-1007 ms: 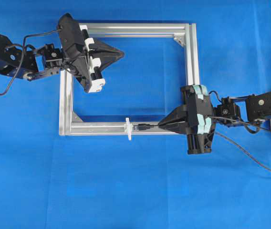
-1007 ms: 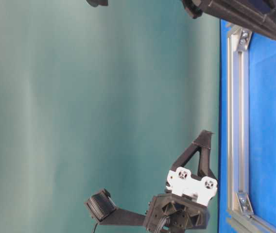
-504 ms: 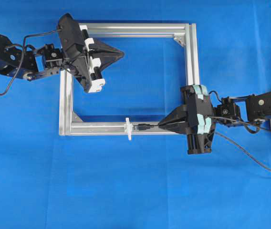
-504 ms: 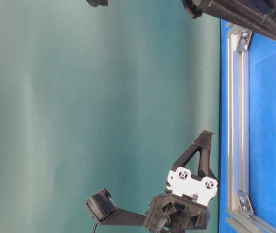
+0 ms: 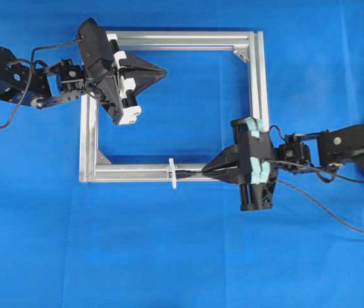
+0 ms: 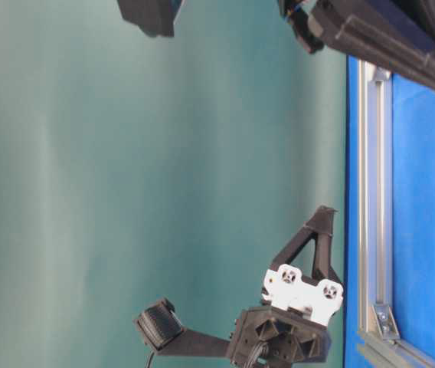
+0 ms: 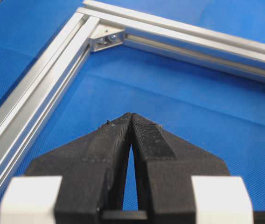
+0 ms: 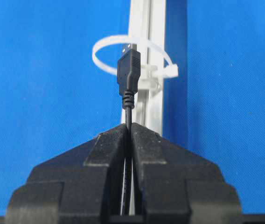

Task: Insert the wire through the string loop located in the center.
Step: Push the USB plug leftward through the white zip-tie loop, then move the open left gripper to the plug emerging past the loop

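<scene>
Pinching wire point(image 8: 128, 114) just behind plug, right gripper point(image 5: 206, 172) is aimed along frame bar point(image 5: 131, 172) so metallic tip lines up with string loop point(image 8: 132, 58). Tip is seen at loop mouth (through or only in front: cannot be told). Loop stands upright on near bar, mid-length. Left gripper point(image 7: 131, 117) is parked over far corner, jaws closed empty, kept clear.

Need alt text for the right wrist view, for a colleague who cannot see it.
The right gripper, shut on the wire, holds its plug upright with the metallic tip at the white string loop. The loop sits on a silver frame bar over a blue surface.
</scene>
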Controlling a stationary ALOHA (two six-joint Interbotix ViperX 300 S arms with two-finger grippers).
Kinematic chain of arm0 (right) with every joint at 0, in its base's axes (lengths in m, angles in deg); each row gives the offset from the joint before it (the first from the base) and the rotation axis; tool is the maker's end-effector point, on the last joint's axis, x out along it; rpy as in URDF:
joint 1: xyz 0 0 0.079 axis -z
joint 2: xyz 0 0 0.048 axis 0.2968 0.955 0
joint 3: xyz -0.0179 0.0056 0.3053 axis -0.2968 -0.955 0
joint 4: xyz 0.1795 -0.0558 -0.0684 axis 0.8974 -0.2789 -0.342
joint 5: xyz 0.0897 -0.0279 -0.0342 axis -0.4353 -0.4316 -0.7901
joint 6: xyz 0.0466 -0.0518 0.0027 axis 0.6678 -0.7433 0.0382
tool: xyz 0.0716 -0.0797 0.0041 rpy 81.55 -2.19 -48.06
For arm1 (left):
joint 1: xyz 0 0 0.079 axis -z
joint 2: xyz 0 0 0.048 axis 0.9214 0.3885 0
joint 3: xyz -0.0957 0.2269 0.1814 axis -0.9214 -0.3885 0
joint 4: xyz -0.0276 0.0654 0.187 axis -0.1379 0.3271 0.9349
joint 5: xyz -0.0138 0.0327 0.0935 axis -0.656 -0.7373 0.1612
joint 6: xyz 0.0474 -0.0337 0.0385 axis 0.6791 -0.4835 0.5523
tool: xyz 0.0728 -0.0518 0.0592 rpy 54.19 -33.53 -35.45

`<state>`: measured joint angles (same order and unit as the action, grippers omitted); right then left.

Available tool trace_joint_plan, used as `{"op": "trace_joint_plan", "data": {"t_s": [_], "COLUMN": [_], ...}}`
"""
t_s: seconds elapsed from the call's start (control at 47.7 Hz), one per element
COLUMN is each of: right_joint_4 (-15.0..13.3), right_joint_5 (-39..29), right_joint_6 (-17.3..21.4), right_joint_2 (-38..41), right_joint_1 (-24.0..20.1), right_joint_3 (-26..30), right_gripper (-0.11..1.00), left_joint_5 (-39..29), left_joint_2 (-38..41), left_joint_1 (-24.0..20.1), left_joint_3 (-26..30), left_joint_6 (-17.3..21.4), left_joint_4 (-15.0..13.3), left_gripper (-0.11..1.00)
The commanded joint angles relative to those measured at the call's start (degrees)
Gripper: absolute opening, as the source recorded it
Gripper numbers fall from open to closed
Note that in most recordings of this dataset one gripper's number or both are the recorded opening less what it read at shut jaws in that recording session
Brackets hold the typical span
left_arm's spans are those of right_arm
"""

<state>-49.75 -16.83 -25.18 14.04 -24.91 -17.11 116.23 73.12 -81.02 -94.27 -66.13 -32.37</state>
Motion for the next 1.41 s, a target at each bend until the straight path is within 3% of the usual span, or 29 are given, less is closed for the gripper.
{"op": "trace_joint_plan", "data": {"t_s": [0.0, 0.567, 1.049, 1.385], "right_joint_4": [0.2, 0.2, 0.2, 0.2], "right_joint_5": [0.3, 0.2, 0.3, 0.4], "right_joint_6": [0.0, 0.0, 0.0, 0.0], "right_joint_2": [0.3, 6.5, 6.7, 6.7], "right_joint_1": [-0.2, -0.3, -0.3, -0.3], "right_joint_3": [2.0, 9.7, 9.7, 9.7], "right_gripper": [-0.01, -0.01, -0.01, -0.01], "left_joint_5": [0.3, 0.3, 0.3, 0.6], "left_joint_2": [-2.1, -2.3, -2.2, -2.2], "left_joint_1": [0.2, 0.3, 1.3, 6.9], "left_joint_3": [0.3, -0.2, -0.2, -0.3], "left_joint_6": [0.1, 0.0, 0.0, -0.3], "left_joint_4": [0.2, 0.2, 0.2, 0.2], "left_gripper": [0.0, 0.0, 0.0, 0.0]}}
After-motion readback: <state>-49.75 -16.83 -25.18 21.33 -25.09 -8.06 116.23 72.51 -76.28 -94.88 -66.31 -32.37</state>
